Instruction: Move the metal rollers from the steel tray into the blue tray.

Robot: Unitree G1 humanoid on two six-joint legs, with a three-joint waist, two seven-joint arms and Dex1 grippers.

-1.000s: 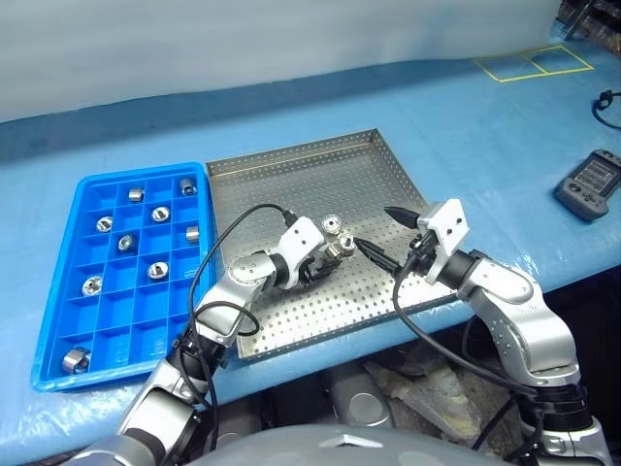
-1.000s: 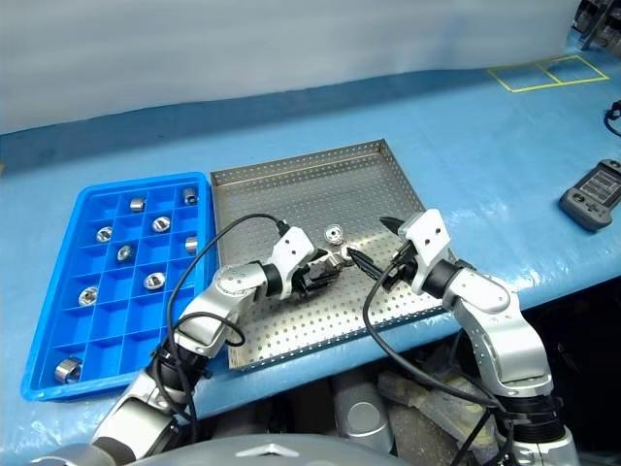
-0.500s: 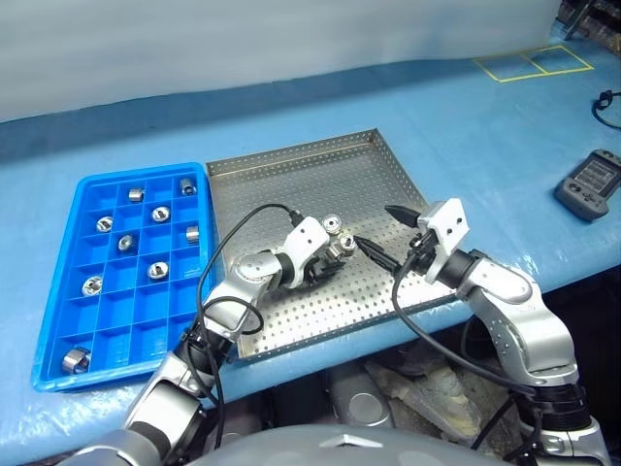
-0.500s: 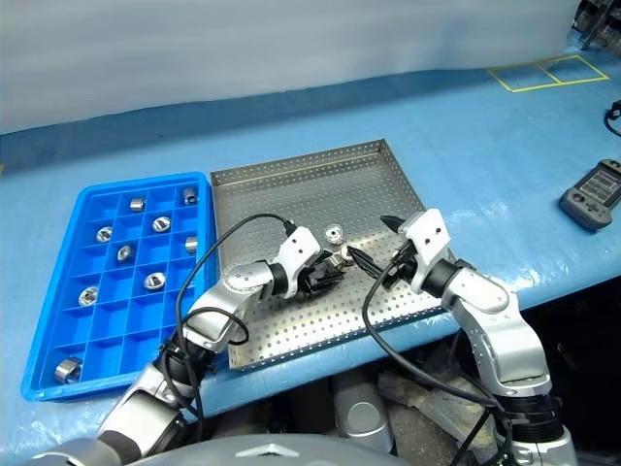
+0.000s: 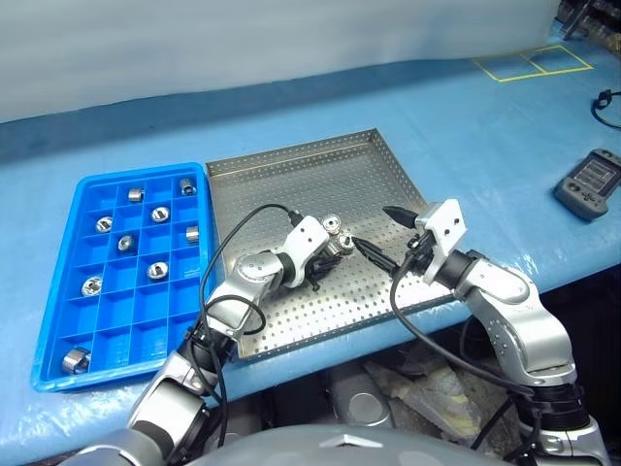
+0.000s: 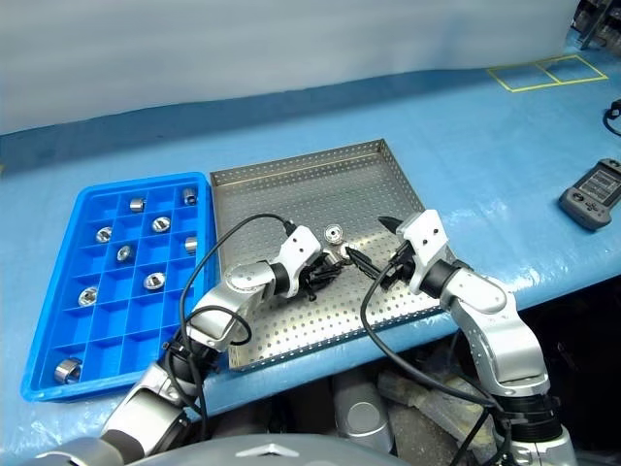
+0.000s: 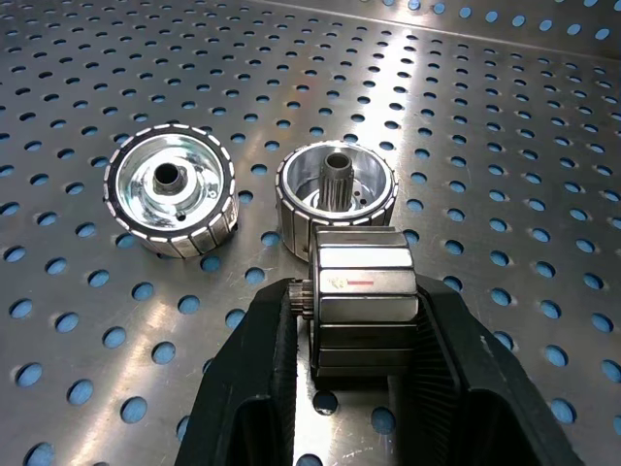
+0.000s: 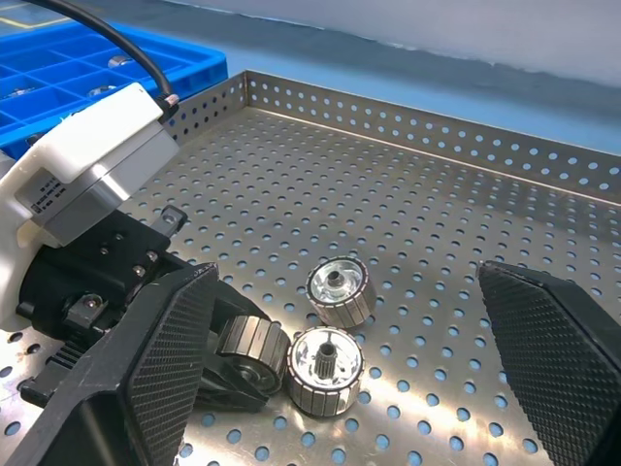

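The left gripper (image 7: 361, 320) has its two black fingers (image 7: 254, 379) pressed on both sides of one roller (image 7: 362, 296), so it is holding that roller, which lies on its side, down on the floor of the steel tray (image 5: 291, 175); the fingers touch the flat ends of it, not the round ribbed part, and that looks like a good place to hold, because the round part could roll away; right next to it sit two more metal rollers, one with a thin post in its middle (image 7: 337, 184) almost touching the held one, and one with a dark rim (image 7: 171, 190) a little apart; they look hard, smooth and shiny, so I think they are stiff, a bit heavy for how small they are, and slippery, and a loose squeeze could let one slide out; they will not bend or break; the right gripper (image 5: 379, 233) hangs just beside them over the tray with its fingers spread wide and nothing in it; further out, on the robot's left, the blue tray (image 5: 58, 291) sits beside the steel one with several rollers already in its little boxes and many boxes bare.
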